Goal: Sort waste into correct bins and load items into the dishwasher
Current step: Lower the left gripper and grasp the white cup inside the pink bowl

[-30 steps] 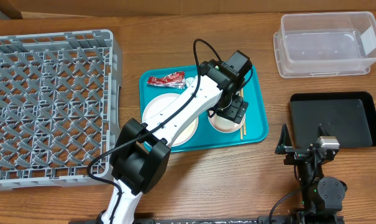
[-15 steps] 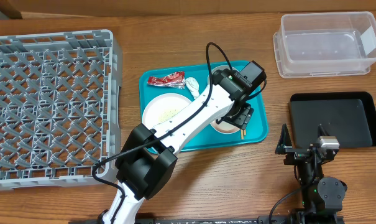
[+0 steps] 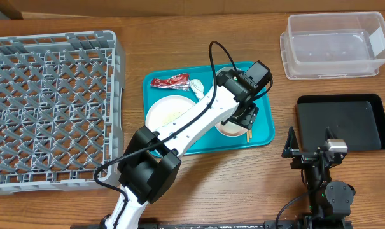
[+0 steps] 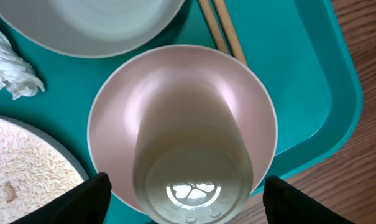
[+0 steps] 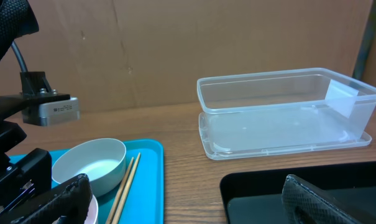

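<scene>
Wooden table bears grey rack; teal tray; clear tub; black tray.

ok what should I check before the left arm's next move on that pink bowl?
1. Left gripper open: ok, fingers stand wide on either side of the pink bowl.
2. Bowl holds nothing: not ok, the white cup stands inside it.
3. Contact with bowl or cup: cannot tell; no grip shows.
4. Chopsticks clear of the bowl: cannot tell, they run right up to its rim.
5. Dish rack free to load: ok, no dishes seen in it.
6. Right gripper out of the way: ok, open and raised beside the black tray.
</scene>
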